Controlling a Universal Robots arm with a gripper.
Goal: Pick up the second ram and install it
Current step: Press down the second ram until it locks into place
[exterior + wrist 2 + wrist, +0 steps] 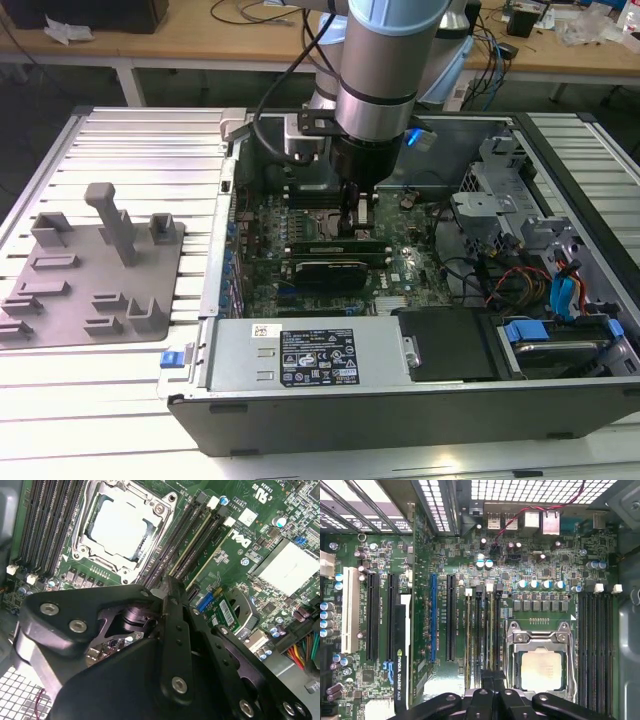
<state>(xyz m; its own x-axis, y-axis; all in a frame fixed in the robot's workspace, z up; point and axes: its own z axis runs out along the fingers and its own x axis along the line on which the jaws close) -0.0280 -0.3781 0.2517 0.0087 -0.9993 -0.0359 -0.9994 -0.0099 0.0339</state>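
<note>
In the first wrist view, the black end effector (493, 682) sits just beside the square silver processor socket (540, 667), over the bank of memory slots on the socket's card-slot side. Its fingers (484, 695) are drawn fully together close by the second ram (495, 630), a slim green circuit-board stick standing on edge in a slot. They look close to its upper edge, though any contact is hidden. Another similar green memory stick (469, 630) stands a few slots farther from the socket.

In the second wrist view, one finger tip comes down on the slot rows next to the socket.

In the exterior view, the arm reaches into the open black computer case (300, 420) on the slatted metal desk (130, 140).

The stick is probably light, stiff and fragile. It is best held by its long bare edges, and pressed evenly.
</note>
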